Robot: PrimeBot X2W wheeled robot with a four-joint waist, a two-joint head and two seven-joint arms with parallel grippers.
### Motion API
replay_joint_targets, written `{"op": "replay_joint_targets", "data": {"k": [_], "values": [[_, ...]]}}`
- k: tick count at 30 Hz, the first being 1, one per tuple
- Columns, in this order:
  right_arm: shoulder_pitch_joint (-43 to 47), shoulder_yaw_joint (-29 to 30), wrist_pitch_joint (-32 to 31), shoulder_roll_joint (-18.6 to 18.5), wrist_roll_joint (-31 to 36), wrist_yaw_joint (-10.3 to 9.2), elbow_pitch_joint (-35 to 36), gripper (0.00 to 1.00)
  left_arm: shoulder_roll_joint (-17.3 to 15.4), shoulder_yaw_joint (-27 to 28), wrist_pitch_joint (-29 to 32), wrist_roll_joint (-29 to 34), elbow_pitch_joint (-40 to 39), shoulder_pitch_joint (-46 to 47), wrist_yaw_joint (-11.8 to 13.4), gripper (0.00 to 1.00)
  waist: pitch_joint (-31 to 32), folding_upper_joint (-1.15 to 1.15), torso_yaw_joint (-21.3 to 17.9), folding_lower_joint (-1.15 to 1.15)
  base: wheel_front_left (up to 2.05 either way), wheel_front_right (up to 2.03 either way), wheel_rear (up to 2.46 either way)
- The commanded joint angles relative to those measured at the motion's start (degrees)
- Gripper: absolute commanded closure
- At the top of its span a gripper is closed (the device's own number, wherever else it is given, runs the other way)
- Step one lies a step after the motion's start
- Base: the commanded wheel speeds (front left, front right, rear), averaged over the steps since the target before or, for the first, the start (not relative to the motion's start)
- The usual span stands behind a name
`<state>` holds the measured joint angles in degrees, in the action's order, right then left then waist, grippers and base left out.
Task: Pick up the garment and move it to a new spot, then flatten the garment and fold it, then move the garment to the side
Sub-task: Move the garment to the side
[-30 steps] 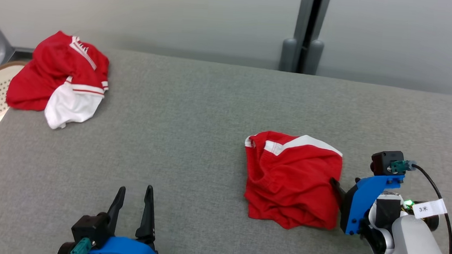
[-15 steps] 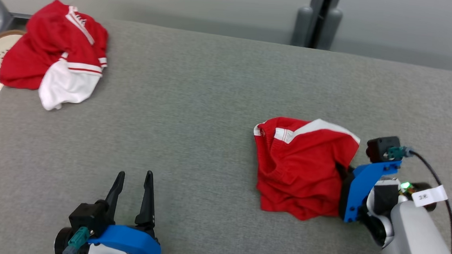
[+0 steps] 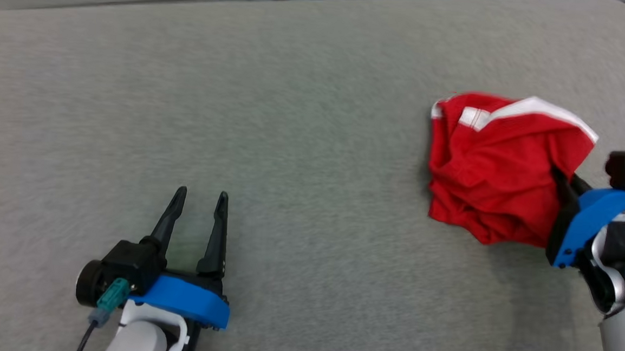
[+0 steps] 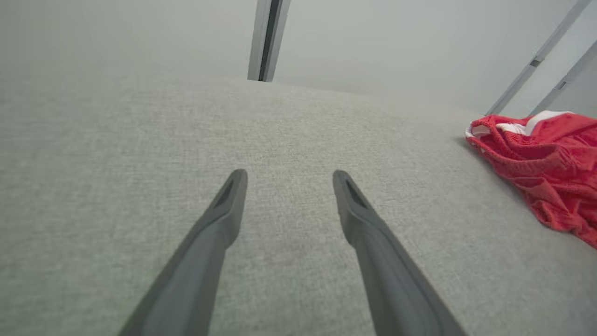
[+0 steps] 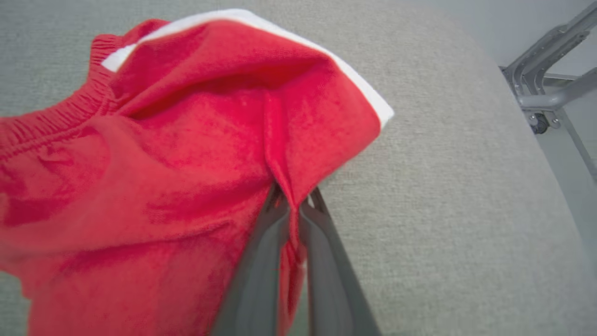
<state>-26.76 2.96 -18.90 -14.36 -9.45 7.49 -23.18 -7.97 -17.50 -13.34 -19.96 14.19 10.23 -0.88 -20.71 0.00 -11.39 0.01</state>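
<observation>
The garment is a crumpled red piece with white stripes, bunched at the right of the grey padded table. My right gripper is shut on a fold at its right edge, the cloth pulled up toward it. In the right wrist view the red garment is pinched between the two dark fingers. My left gripper moves, open and low, at the front left, nothing between its fingers. From the left wrist camera, the left gripper points over bare fabric, the garment far to its right.
The table's rounded right edge lies close to the garment, with a grey metal frame on castors beyond it. A dark vertical post stands against the pale wall behind the table.
My right gripper closed on the garment's right edge and the cloth has lifted into a peak there. The head camera swung right and down, putting the other red garment out of frame.
</observation>
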Motion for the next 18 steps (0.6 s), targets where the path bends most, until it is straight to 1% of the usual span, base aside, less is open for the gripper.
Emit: {"op": "replay_joint_targets", "data": {"k": [1,5,9,13,18], "values": [[0.1,0.4,0.5,0.1,-0.3,0.01,0.3,1.0,-0.6,0.0,0.3,0.5,-0.5,0.9,0.1,0.0,0.3,0.0,-1.5,-0.01,0.0,0.0,0.0],[0.5,2.8,2.2,0.7,0.3,0.01,0.5,1.0,-1.8,-1.1,2.5,1.6,-2.5,2.6,-0.4,0.0,-2.2,0.0,-5.1,-0.01,0.0,0.0,0.0],[-1.7,3.9,3.6,1.7,-0.1,0.01,-0.8,1.0,-2.7,-1.9,4.3,2.4,-4.3,4.0,-0.5,0.0,-4.4,0.0,-6.4,-0.01,0.0,0.0,0.0],[-5.3,5.2,4.0,0.6,0.2,0.01,-3.7,1.0,-3.3,-2.5,5.7,2.8,-6.1,5.0,-0.4,0.0,-6.5,0.0,-5.2,-0.01,0.0,0.0,0.0],[-10.9,7.2,4.1,-3.6,1.7,0.01,-8.2,1.0,-4.0,-2.7,6.9,3.2,-7.6,5.2,-0.1,0.0,-8.7,0.0,-1.4,-0.01,0.0,0.0,0.0]]}}
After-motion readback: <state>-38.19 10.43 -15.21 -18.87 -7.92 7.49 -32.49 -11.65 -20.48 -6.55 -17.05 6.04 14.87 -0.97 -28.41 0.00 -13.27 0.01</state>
